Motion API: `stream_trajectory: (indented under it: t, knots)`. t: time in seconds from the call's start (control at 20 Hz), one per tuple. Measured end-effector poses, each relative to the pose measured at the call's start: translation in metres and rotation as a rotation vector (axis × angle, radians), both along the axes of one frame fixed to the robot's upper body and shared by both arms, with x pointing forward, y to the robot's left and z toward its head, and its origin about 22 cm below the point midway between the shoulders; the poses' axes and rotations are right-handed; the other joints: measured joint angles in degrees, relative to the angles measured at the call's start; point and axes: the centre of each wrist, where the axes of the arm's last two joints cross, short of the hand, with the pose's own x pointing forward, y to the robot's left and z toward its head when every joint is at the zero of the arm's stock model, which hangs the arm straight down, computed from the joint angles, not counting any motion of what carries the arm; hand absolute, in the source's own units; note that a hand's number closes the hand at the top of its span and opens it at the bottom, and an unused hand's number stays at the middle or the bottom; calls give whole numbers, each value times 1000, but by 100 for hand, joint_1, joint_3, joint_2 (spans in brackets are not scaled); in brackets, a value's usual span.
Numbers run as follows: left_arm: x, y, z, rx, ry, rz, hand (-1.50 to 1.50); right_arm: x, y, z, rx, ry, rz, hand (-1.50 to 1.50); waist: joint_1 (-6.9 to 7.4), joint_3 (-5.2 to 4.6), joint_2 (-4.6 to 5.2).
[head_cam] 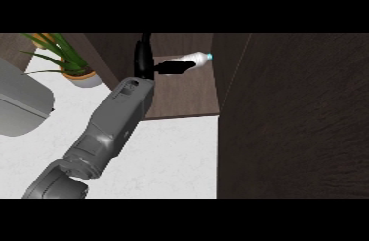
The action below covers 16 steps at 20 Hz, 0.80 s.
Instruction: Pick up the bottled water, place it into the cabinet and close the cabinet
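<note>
Grey forearm (108, 132) reaches into the cabinet (184, 93); left hand (162, 67), fingers (178, 66) curled round the bottled water (196, 57), placing it; release follows.

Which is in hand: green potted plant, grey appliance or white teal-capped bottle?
The white teal-capped bottle, sideways over the brown cabinet shelf; the left hand curls round it. Green potted plant and grey appliance stand apart.

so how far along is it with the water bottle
Done: the bottled water is off the counter and reaching over the cabinet's shelf. In hand: the left hand has its fingers round the bottle, which lies sideways. Left: setting it down, letting go and closing the cabinet door, which stands open. The right hand is out of view.
</note>
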Motion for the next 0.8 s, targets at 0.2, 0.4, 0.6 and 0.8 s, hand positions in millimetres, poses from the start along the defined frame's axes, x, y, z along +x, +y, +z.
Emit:
stream_trajectory:
  t: [0.2,0.4,0.6,0.8]
  knots:
    - [-1,-3,1,-88,-66,-73,-150,1,-4,0,-7,-2,-12,-150,59,5,-9]
    - [-4,-9,-1,-153,-112,-156,-150,-3,1,2,-13,-4,-21,-150,136,8,-39]
    - [-7,-10,-2,-157,-159,-239,-150,-13,-5,3,-10,2,-39,-150,185,19,-56]
    - [-10,-13,-2,-165,-183,-304,-150,-13,-4,6,-14,6,-54,-150,253,20,-65]
